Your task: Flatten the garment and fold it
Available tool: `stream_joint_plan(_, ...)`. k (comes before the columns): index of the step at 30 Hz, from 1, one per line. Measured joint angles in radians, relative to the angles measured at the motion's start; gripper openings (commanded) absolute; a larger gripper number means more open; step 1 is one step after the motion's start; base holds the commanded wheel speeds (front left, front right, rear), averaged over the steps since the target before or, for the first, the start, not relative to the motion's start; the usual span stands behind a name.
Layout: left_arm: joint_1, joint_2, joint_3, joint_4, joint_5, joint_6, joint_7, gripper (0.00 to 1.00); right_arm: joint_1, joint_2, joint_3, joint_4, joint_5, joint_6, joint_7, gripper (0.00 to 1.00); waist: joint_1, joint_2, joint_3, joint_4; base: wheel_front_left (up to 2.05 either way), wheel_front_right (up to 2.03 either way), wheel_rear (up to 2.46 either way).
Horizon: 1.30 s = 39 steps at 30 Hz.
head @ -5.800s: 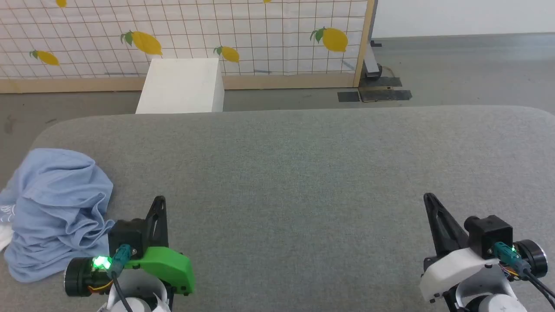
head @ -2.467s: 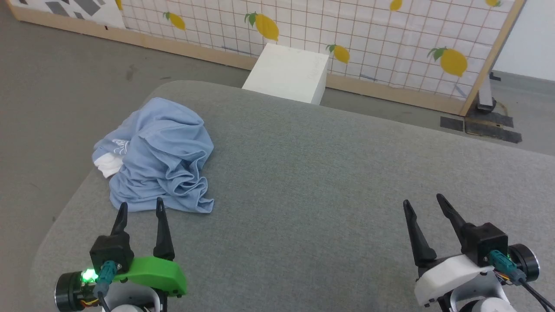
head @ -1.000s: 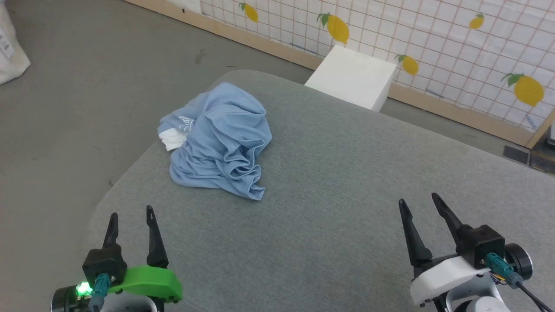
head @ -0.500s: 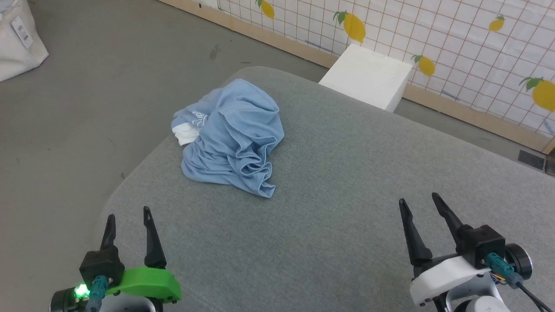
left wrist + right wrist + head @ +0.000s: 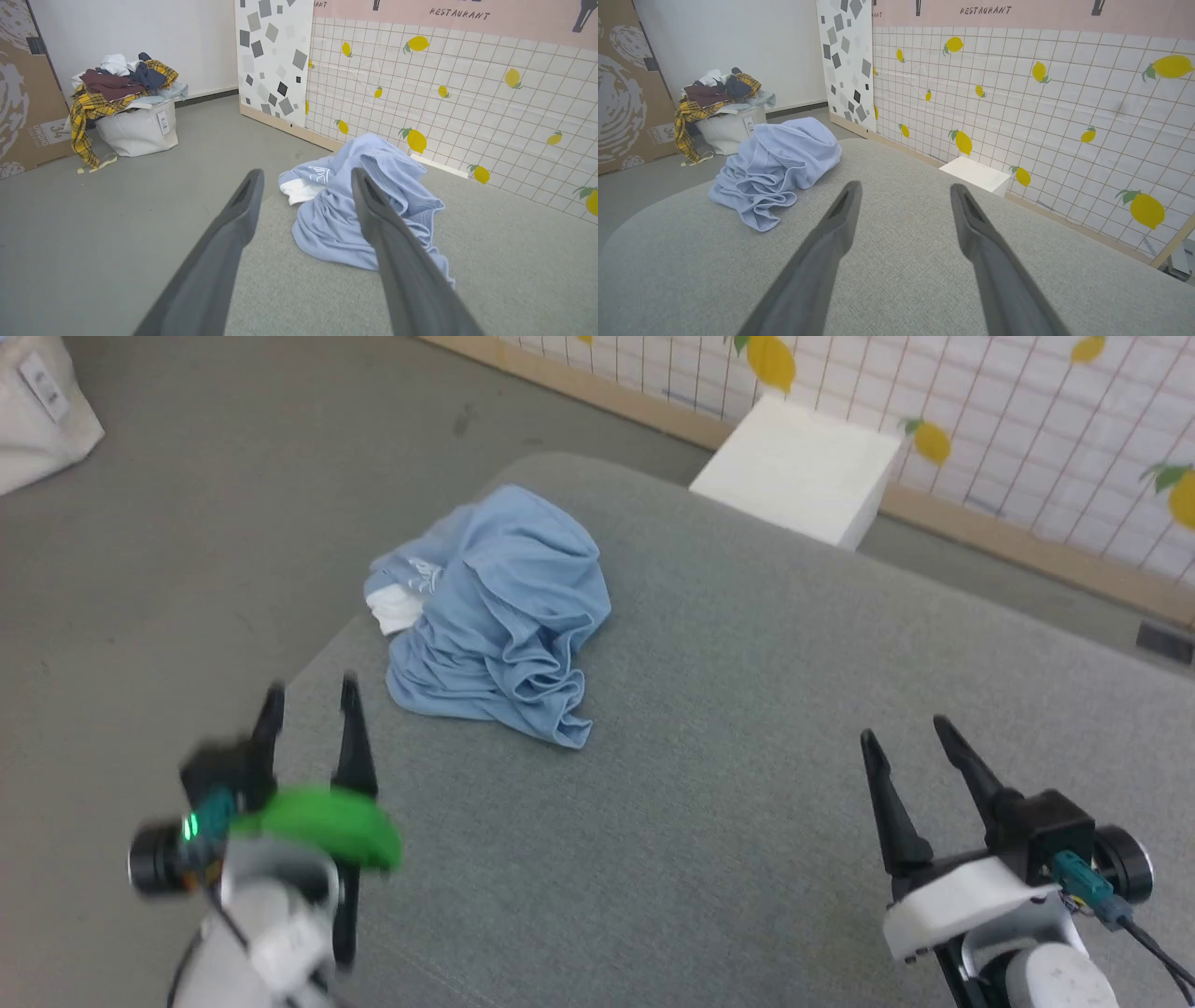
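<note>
Because the garment (image 5: 490, 616) lies crumpled at the far left corner of the bench (image 5: 747, 784), I hold my left hand (image 5: 311, 687) open near it, ready to grasp; my right hand (image 5: 904, 729), open too, hangs well apart.

Garment (image 5: 495, 607): soft light-blue knit cloth, matt, heavily creased; white cloth shows at its left edge.
Bench (image 5: 747, 821): covered in grey woven cloth, matt, finely rough.
Left gripper (image 5: 311, 684), right gripper (image 5: 904, 728): fingers (image 5: 822, 261) dark, matt, smooth, plastic by look.
Right shell (image 5: 952, 896): white smooth plastic.
Floor (image 5: 187, 523): grey, smooth, matt.
Box (image 5: 798, 476): white, matt.
Wall panel base strip (image 5: 280, 126): bare wood.
</note>
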<state>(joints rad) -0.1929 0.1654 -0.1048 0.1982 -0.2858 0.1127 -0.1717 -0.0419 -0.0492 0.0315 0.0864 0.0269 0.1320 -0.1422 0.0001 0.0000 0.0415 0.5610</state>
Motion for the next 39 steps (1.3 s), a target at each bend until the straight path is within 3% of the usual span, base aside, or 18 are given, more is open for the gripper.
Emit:
stream_joint_plan(10,-0.371,0.043,0.067,0.277,-0.152,-0.102,0.192,1.0,-0.088,0.0,0.045,-0.053,-0.045,0.0,0.038,1.0,0.0,0.0,0.149,-0.069,0.0,0.0,0.0)
stream_joint_plan(15,-0.486,0.114,0.116,0.359,-0.221,-0.121,0.318,1.0,-0.139,0.0,0.065,-0.078,-0.071,0.0,0.047,1.0,0.0001,0.0,0.247,-0.125,0.0,0.0,0.0)
stream_joint_plan(23,-0.579,0.189,0.166,0.402,-0.295,-0.116,0.504,1.0,-0.207,0.0,0.063,-0.099,-0.081,0.0,0.038,1.0,0.0001,0.0,0.414,-0.212,0.0,0.0,0.0)
stream_joint_plan(32,-0.585,0.212,0.184,0.401,-0.323,-0.011,0.69,1.0,-0.252,0.003,0.067,-0.089,-0.079,0.0,0.004,1.0,0.0001,0.0,0.559,-0.309,0.0,0.0,0.0)
stream_joint_plan(33,-0.585,0.223,0.184,0.397,-0.323,0.002,0.723,0.93,-0.256,0.007,0.069,-0.086,-0.076,0.001,-0.001,1.0,-0.0001,0.0,0.567,-0.32,0.0,0.0,0.0)
stream_joint_plan(34,-0.583,0.232,0.185,0.392,-0.324,0.013,0.751,0.49,-0.26,0.009,0.07,-0.083,-0.072,0.001,-0.009,1.0,-0.0001,0.0001,0.571,-0.329,0.0,0.0,0.0)
stream_joint_plan(35,-0.581,0.245,0.184,0.381,-0.325,0.022,0.785,0.35,-0.265,0.01,0.07,-0.077,-0.067,0.001,-0.017,1.0,-0.0001,0.0002,0.574,-0.339,0.0,0.0,0.0)
stream_joint_plan(36,-0.578,0.257,0.184,0.365,-0.325,0.027,0.809,0.06,-0.267,0.011,0.07,-0.07,-0.062,0.001,-0.025,1.0,-0.0001,0.0001,0.573,-0.348,0.0,0.0,0.0)
stream_joint_plan(37,-0.571,0.264,0.182,0.352,-0.322,0.034,0.814,0.0,-0.268,0.011,0.069,-0.063,-0.056,0.001,-0.029,1.0,-0.0001,0.0001,0.569,-0.353,0.0,0.0,0.0)
stream_joint_plan(39,-0.54,0.275,0.175,0.312,-0.3,0.047,0.783,0.0,-0.267,0.011,0.065,-0.039,-0.043,0.001,-0.04,1.0,-0.0001,0.0001,0.552,-0.364,0.0,0.0,0.0)
